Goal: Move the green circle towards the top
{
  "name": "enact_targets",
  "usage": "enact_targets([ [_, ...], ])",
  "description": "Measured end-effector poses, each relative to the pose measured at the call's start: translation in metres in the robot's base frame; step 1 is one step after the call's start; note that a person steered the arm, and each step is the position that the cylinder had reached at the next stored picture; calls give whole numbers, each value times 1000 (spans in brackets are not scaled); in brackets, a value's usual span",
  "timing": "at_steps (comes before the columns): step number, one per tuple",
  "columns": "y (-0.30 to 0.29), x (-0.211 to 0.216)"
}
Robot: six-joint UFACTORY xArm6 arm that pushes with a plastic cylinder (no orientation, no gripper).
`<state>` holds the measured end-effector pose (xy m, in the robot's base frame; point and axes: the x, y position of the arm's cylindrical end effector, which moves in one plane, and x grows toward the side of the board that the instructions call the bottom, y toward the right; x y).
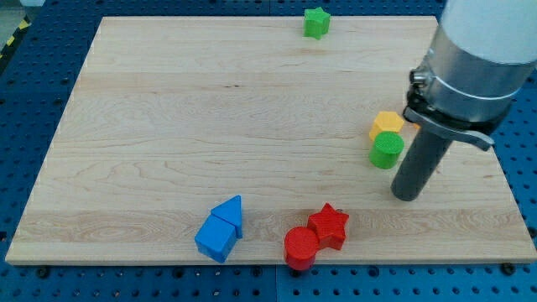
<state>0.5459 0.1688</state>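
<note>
The green circle (387, 150) is a short green cylinder at the board's right side, touching a yellow block (387, 125) just above it. My tip (407, 195) rests on the board just to the right of and below the green circle, a small gap apart. The dark rod rises from the tip to the grey arm body (474, 63) at the view's top right.
A green star (316, 23) sits near the top edge. A blue cube with a blue triangle touching it, a red cylinder (301, 247) and a red star (328, 225) sit near the bottom edge. The wooden board (210, 126) lies on blue pegboard.
</note>
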Motion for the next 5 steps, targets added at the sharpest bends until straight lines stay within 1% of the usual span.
enact_targets([
  [1, 12, -12],
  [2, 2, -22],
  [5, -69, -40],
])
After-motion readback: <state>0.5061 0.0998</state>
